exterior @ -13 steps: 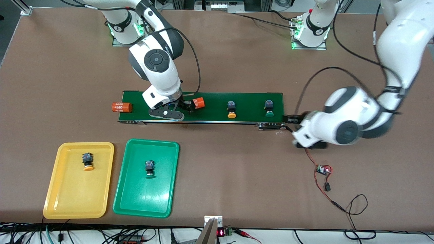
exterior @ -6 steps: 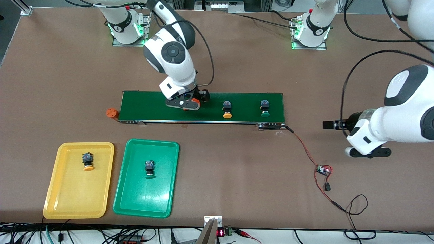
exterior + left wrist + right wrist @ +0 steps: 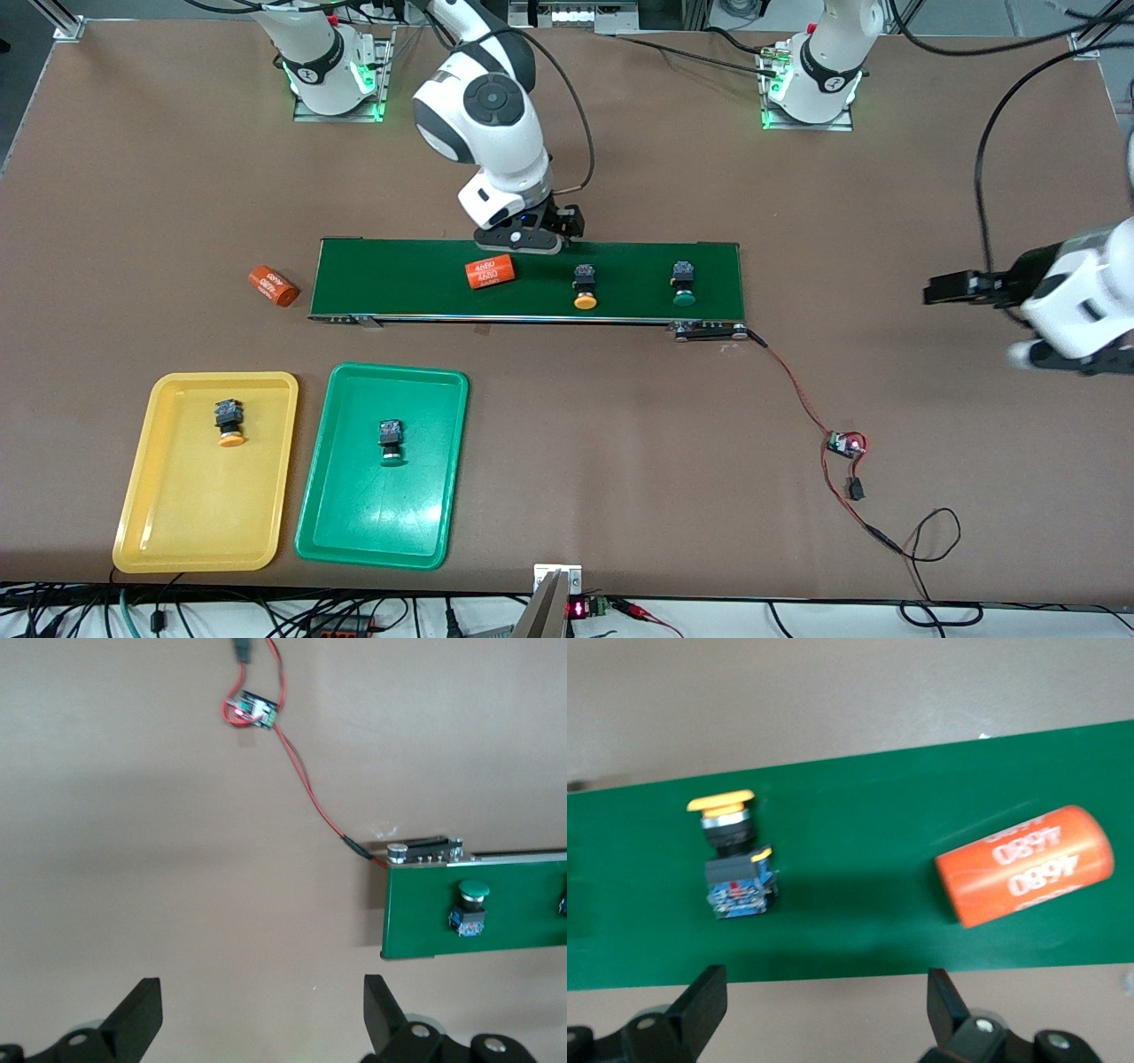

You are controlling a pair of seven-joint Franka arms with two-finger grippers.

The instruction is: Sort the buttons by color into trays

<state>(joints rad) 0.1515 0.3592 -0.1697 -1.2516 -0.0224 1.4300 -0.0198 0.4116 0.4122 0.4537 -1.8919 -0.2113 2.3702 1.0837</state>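
Two robot arms over a brown counter (image 3: 620, 443) with a green belt (image 3: 399, 283), two trays and four buttons.

The right tool (image 3: 532, 237) hangs wide and empty over the belt's edge toward the bases; the left tool (image 3: 952, 289) hangs wide and empty over bare counter off the belt's end. On the belt lie an orange cylinder (image 3: 490, 272), a yellow-capped button (image 3: 584, 285) and a green-capped button (image 3: 682, 283). A second orange cylinder (image 3: 273, 285) lies on the counter beside the belt's other end. Nearer the camera, the yellow tray (image 3: 159, 523) holds a yellow-capped button (image 3: 229, 422) and the green tray (image 3: 354, 523) holds a green-capped button (image 3: 391, 440).
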